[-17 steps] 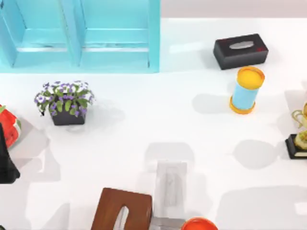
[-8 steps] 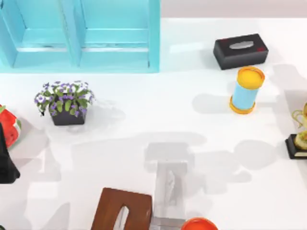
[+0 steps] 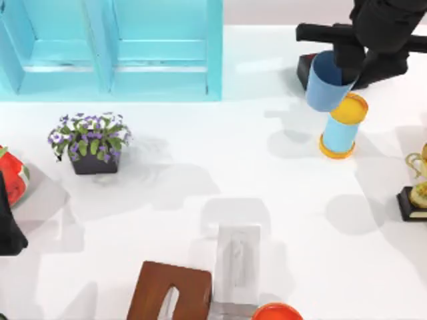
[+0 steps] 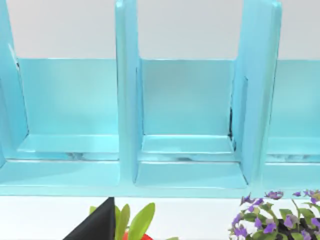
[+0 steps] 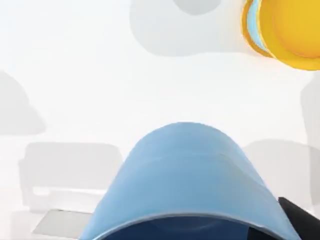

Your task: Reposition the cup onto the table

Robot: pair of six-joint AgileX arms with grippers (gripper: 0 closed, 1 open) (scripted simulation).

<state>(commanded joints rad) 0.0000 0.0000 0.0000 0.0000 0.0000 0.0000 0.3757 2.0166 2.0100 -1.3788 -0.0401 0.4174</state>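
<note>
The medium-blue cup (image 3: 327,83) hangs tilted in the air at the back right of the white table (image 3: 220,173). It sits over the black tissue box and just behind the light-blue cylinder. My right gripper (image 3: 343,61) reaches in from the back right and is shut on the cup near its rim. In the right wrist view the cup (image 5: 185,180) is close, open end toward the camera, with a black finger (image 5: 302,222) at its side and the table below it. My left arm (image 3: 8,227) stays parked at the left edge.
A turquoise cabinet (image 3: 113,47) stands at the back left, with a flower pot (image 3: 92,143) in front of it. The light-blue cylinder with orange ends (image 3: 341,130) and a gold trophy (image 3: 417,190) are on the right. A brown holder (image 3: 170,293), a white block (image 3: 237,263) and an orange object (image 3: 277,312) line the front edge.
My right arm has come into the top view from the back right with the cup in its grip. Before, only moving shadows crossed the table.
</note>
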